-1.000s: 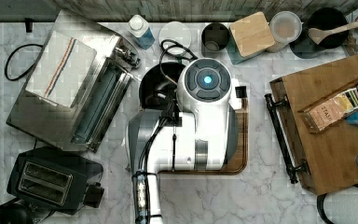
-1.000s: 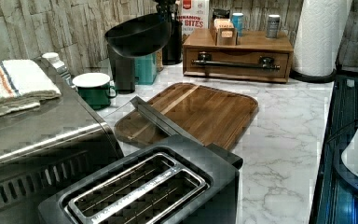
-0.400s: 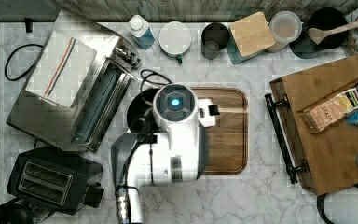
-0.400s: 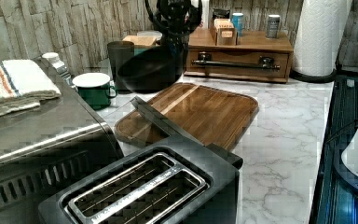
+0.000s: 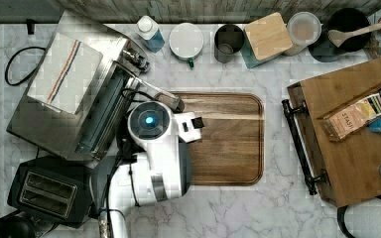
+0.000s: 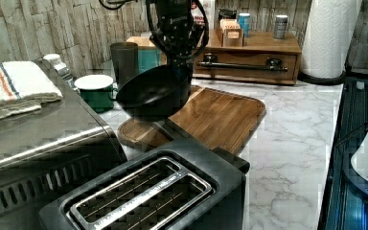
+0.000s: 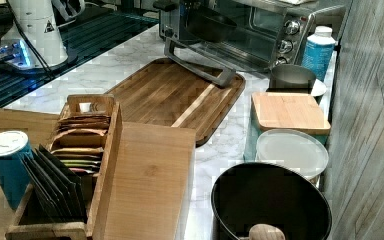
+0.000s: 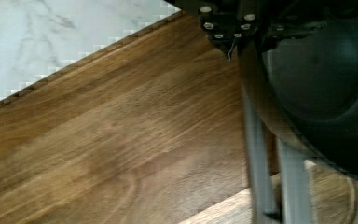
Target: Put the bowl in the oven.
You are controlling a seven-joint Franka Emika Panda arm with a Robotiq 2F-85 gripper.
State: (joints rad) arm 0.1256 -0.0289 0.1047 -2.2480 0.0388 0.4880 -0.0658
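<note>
1. Carrying the bowl (image 6: 154, 92): the gripper (image 6: 181, 64) grasps its rim, holding it tilted in the air above the lowered door (image 7: 200, 67) of the oven (image 7: 260, 31).
2. Next, I judge, the bowl must travel level into the oven's open cavity and clear the door's bar handle (image 8: 259, 163).
</note>
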